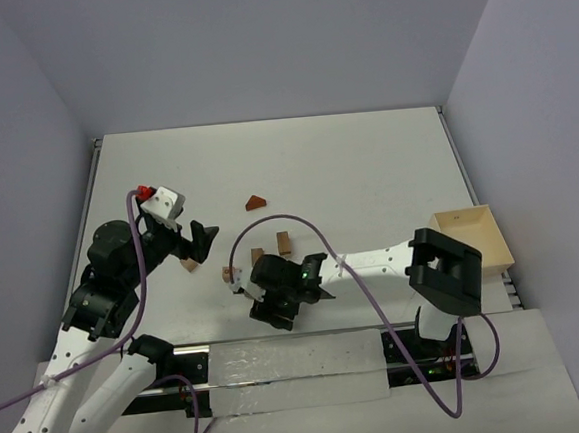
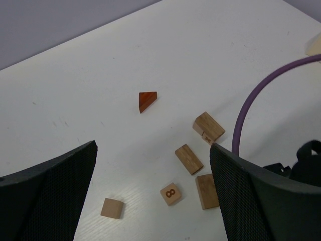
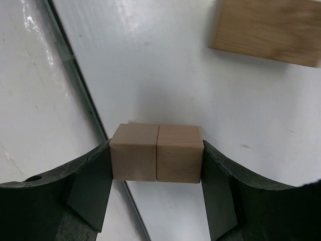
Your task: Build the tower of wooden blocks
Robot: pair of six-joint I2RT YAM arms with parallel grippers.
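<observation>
Squareness matters: right jaws clamp two tan cubes [image 3: 156, 159] abreast, so lift level, clear of brick [image 3: 266, 30] at one o'clock; left jaws gape empty.

Wood blocks [image 2: 189, 158] scattered flat, two cubes [image 3: 178, 153] abutting

A tan brick [image 3: 271, 30] is cut off at the top edge.

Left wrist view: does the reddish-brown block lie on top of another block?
No, the reddish-brown block lies by itself flat on the white table, with bare table all around it.
</observation>
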